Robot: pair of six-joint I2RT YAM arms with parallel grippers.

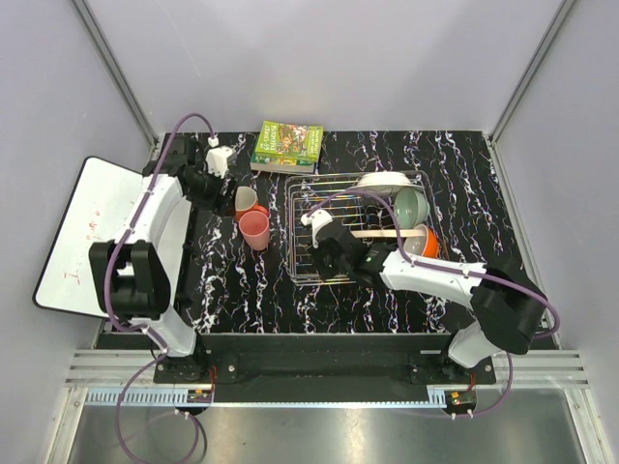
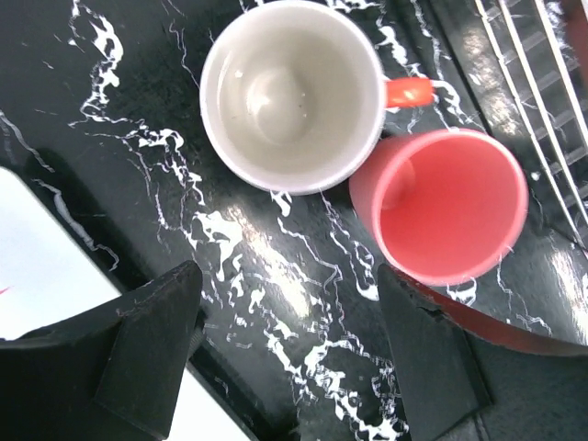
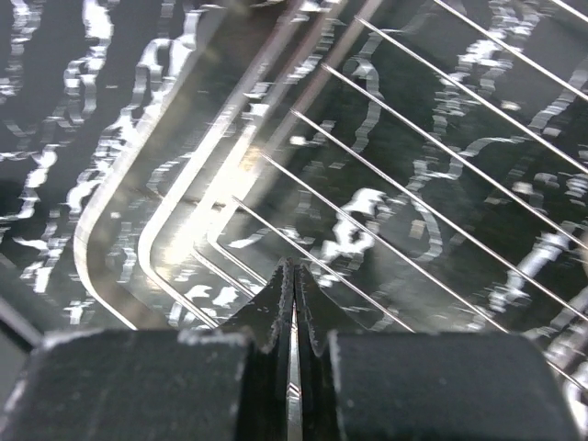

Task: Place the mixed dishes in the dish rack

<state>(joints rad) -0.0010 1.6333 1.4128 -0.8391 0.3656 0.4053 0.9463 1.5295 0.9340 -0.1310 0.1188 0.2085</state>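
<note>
Looking down the left wrist view, you have the left gripper (image 2: 287, 276) standing wide open and empty well above the black marbled table (image 1: 464, 174), and both loose cups lie ahead of its fingertips. The cream-lined mug (image 2: 292, 96) sits almost straight in front of the gap. The salmon-pink cup (image 2: 439, 204) sits ahead and off toward the dish rack (image 1: 302, 217), closer to the finger on that side. Both stand upright with their mouths facing up, so their long axes run vertical and you would meet a rim or wall, not a side lying flat. The two are touching or very nearly so, and the mug's orange handle points over the pink cup's rim toward the rack, which leaves little room for a finger between them. From above, this arm is plainly the nearer one. The right gripper (image 3: 294, 285) hovers over the rack's near left corner with its jaws pressed together and nothing visible between them. My judgement is that you take the cream-lined mug first, since it is the one more nearly in front of the gap, and carry it sideways over the raised rim into the bare left half.
</note>
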